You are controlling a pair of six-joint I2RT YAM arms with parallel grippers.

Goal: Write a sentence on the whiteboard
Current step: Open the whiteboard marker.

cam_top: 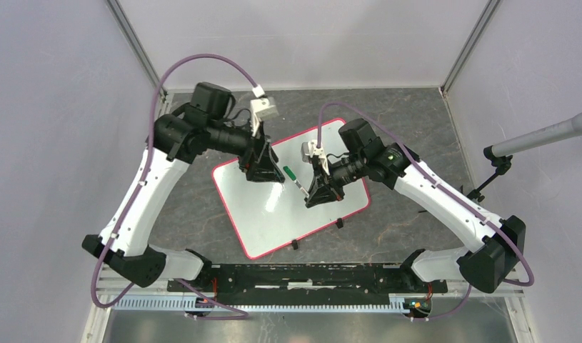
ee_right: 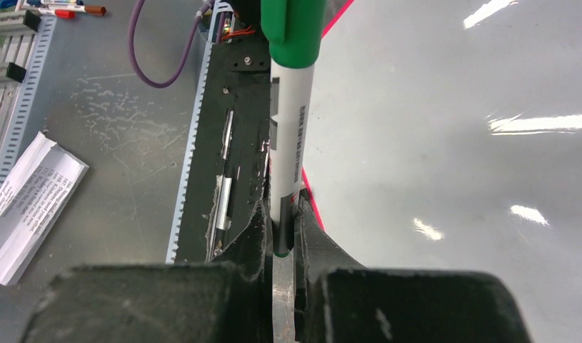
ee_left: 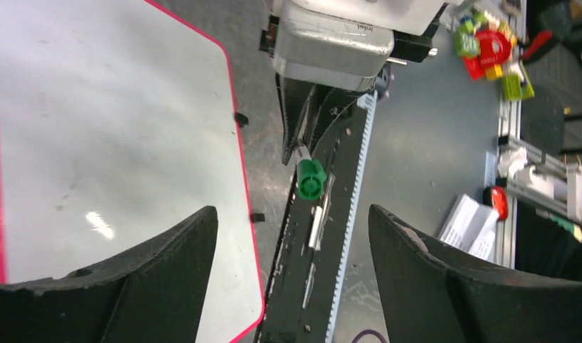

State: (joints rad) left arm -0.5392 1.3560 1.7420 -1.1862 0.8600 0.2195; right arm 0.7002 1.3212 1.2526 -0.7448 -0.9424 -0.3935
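The whiteboard (cam_top: 273,214), glossy white with a red-pink rim, lies tilted in the middle of the table. No sentence shows on it in any view. My right gripper (cam_top: 318,193) hovers over the board's right half. It is shut on the tail of a white marker (ee_right: 288,143), whose green cap (ee_right: 291,28) is on and points away from the jaws. My left gripper (cam_top: 263,170) hangs over the board's far left part, open and holding nothing. Seen from the left wrist, the cap (ee_left: 310,179) faces me end-on, beyond the wide gap between my fingers (ee_left: 170,275).
Two small black clips (cam_top: 295,244) sit at the board's near edge. The black base rail (cam_top: 302,275) runs along the table's front. A microphone stand (cam_top: 538,139) reaches in from the right. Printed paper (ee_right: 31,200) and spare markers (ee_right: 66,10) lie off the table.
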